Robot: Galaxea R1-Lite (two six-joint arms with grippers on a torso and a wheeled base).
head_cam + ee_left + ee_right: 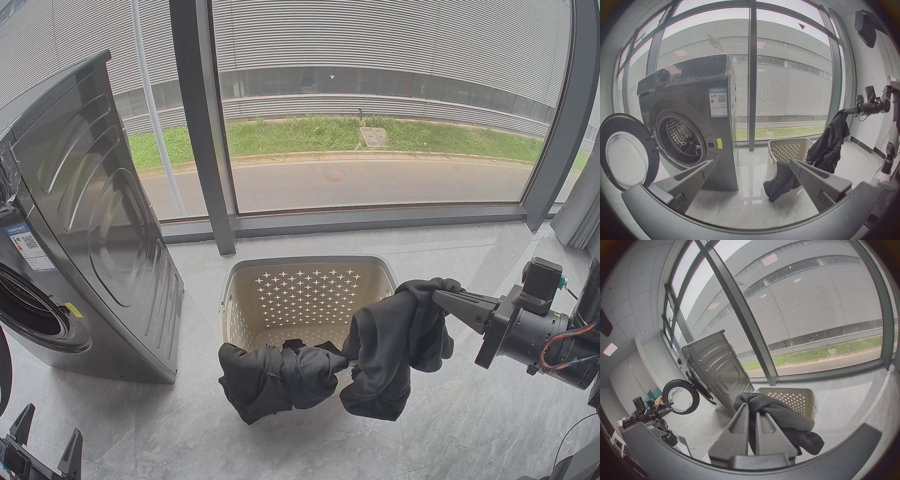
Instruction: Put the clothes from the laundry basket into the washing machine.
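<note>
Two labels (718,102) on the washing machine (724,167), print apparently unreadable.

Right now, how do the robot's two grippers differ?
The right gripper is shut on a dark garment; the left gripper is open and empty. The right gripper is raised beside the basket, with the garment trailing over its rim; the left gripper sits low, nearer the washing machine. Both are dark and of the same build.
</note>
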